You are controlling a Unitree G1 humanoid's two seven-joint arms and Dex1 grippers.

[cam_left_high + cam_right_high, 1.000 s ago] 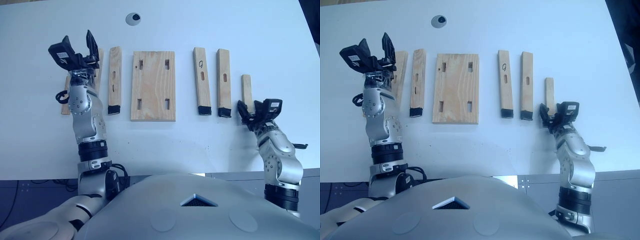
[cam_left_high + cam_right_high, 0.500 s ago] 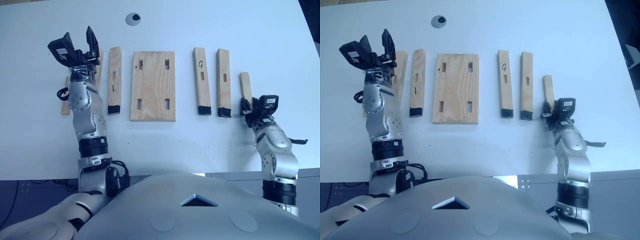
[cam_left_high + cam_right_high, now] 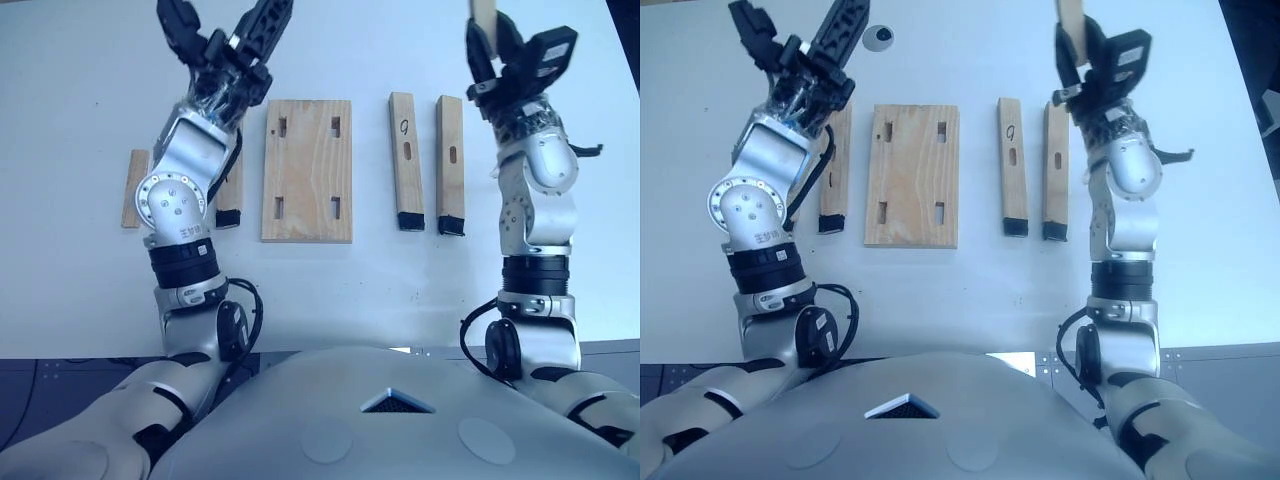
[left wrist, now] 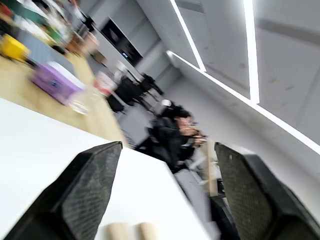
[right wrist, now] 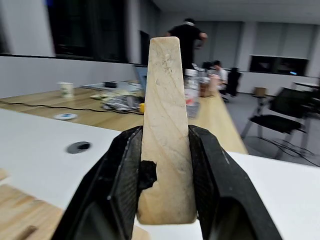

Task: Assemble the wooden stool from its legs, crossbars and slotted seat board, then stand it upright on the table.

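The right gripper pinches a crossbar by its lower end, a finger pressed on each narrow edge. The bar stands upright out of the jaws, well above the table. The left gripper is spread wide, with nothing between its fingers.

Taking the table's far side as 12 o'clock, the seat board lies flat in the middle, slots up. At its 3 o'clock lie the inner leg and, just beside it, the outer leg, both parallel to the board and apart from it. At 9 o'clock the left leg lies near the board, partly under the left arm. Farther out lies a second crossbar. There may be another leg between them, but the arm hides that strip. A grommet sits at 11 o'clock.

Bare table runs at 6 o'clock from the parts to the near edge, at 3 o'clock from the outer leg to the right edge, and at 9 o'clock beyond the second crossbar.

The right arm rises from the near edge at 5 o'clock, its forearm pointing to 12 and its wrist raised at the board's 2 o'clock. The left arm bends at the elbow over the left leg. Its forearm slants toward 1 o'clock, and its gripper is held high near the board's far-left corner.
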